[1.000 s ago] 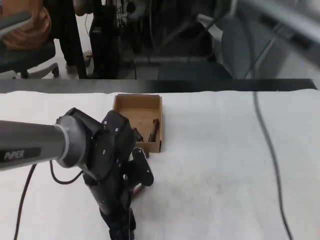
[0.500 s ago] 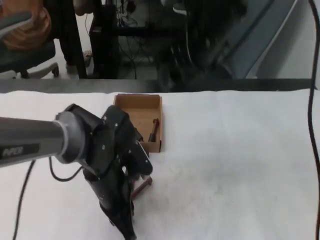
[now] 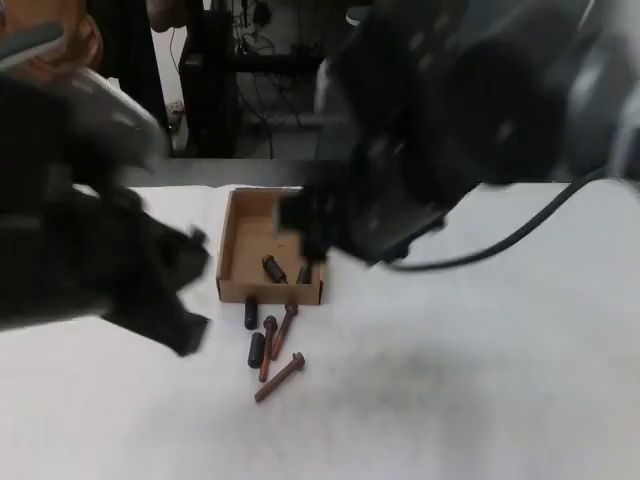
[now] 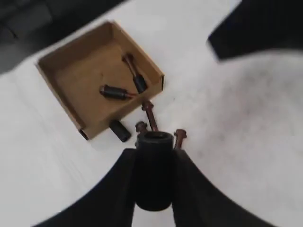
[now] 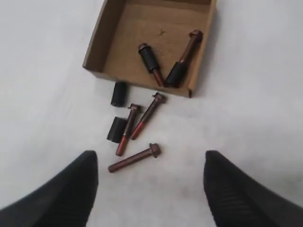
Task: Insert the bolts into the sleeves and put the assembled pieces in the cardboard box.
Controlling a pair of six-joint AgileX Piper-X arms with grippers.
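Note:
My left gripper (image 4: 154, 163) is shut on a black sleeve (image 4: 154, 142), held upright above the table close to the cardboard box (image 4: 78, 78). Two assembled pieces (image 5: 151, 64) (image 5: 182, 59) lie inside the box (image 5: 142, 26). In front of it lie three copper bolts (image 5: 134, 160) (image 5: 147, 116) (image 5: 127, 130) and two loose black sleeves (image 5: 119, 93) (image 5: 116, 128). My right gripper (image 5: 150, 158) hangs open above the bolts with nothing between its fingers. In the high view both arms are blurred, the left arm (image 3: 110, 270) beside the box (image 3: 250, 235) and the right arm (image 3: 450, 120) over its far side.
The bench is covered with a white cloth (image 3: 470, 380), bare to the right of the parts. Chairs and dark equipment stand beyond the bench's far edge (image 3: 200, 170).
The left arm, low over the bolts before, has swung up and left, uncovering the loose bolts and sleeves. The right arm has come in over the box.

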